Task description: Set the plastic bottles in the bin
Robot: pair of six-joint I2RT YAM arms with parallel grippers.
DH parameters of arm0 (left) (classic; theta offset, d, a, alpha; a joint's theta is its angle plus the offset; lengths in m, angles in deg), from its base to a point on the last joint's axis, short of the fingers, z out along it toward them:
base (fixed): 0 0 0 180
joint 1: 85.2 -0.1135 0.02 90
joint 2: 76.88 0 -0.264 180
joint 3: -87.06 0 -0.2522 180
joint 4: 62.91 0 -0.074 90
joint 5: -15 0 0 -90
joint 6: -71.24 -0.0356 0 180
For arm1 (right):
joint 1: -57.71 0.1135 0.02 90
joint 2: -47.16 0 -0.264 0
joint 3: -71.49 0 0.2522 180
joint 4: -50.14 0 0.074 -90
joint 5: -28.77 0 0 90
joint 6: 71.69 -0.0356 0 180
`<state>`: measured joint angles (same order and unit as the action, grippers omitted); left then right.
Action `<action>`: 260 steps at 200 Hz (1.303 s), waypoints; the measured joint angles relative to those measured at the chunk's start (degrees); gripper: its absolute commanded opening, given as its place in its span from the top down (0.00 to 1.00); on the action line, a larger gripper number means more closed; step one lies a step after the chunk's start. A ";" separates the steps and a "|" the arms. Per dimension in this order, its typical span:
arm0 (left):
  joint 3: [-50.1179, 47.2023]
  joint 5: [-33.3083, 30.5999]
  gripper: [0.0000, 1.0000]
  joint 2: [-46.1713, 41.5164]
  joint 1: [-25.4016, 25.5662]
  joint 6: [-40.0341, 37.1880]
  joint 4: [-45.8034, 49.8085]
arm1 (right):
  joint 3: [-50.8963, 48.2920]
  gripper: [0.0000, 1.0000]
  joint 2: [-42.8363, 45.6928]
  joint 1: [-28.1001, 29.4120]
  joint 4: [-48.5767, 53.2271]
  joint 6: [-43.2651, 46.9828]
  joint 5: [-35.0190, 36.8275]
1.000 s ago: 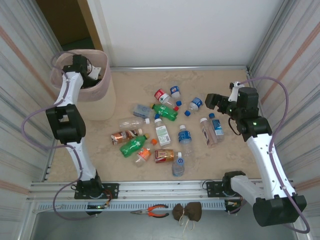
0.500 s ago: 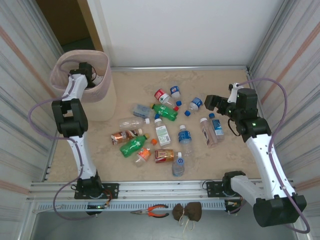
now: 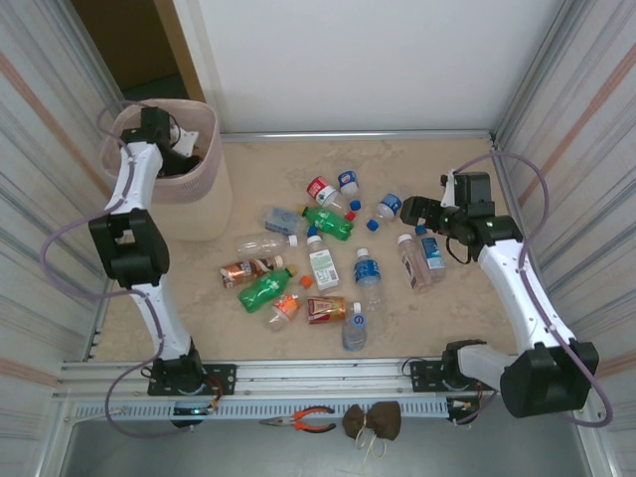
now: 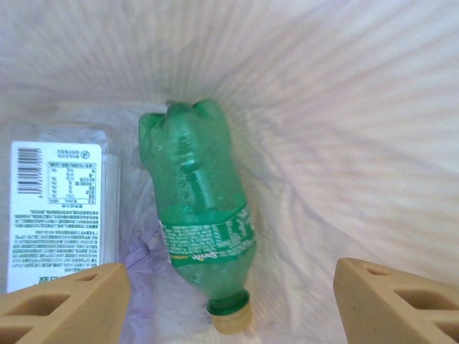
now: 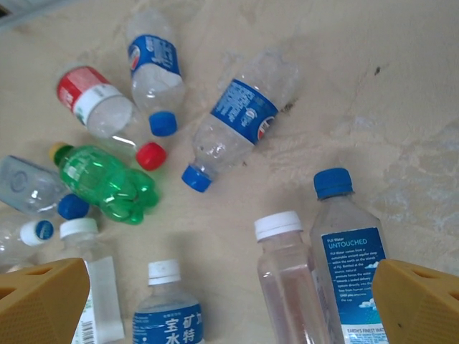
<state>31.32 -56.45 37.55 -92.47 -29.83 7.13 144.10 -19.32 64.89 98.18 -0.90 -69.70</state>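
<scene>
The beige bin (image 3: 212,199) with its pink bag stands at the table's back left. My left gripper (image 3: 182,149) hangs inside its mouth, open and holding nothing (image 4: 229,312). Below it a green plastic bottle (image 4: 201,215) lies loose on the bag, beside a white-labelled bottle (image 4: 61,208). Several more plastic bottles (image 3: 323,260) lie scattered mid-table. My right gripper (image 3: 411,210) hovers open (image 5: 229,304) over a white-capped clear bottle (image 5: 294,287) and a blue-capped bottle (image 5: 350,251). A blue-labelled bottle (image 5: 242,118) and a green bottle (image 5: 104,183) lie further off.
Striped cloth curtains close both sides of the table, and a white panel closes the back. Pliers (image 3: 313,419) and a brown cloth lump (image 3: 373,419) lie on the front rail below the arm bases.
The left arm swung about over the bin and is back inside its mouth. The right gripper has moved slightly left and down toward the bottles.
</scene>
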 measured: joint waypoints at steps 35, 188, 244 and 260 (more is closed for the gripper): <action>-2.10 5.79 0.26 -7.17 -2.73 2.60 -4.07 | 1.05 0.11 -5.33 0.28 1.66 0.79 1.22; -15.78 18.18 0.26 -21.79 -7.52 11.54 -17.79 | -14.71 0.20 24.09 32.28 -7.34 9.25 -0.85; -16.63 18.56 0.26 -23.19 -7.85 12.63 -19.69 | -26.64 0.19 39.01 35.65 -13.60 17.44 -14.01; -16.79 18.56 0.25 -23.71 -7.82 12.66 -20.24 | -28.83 0.20 40.46 38.03 -15.02 18.67 -15.30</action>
<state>14.53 -37.90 13.83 -100.30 -17.18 -13.11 115.27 21.14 102.92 83.16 17.77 -85.00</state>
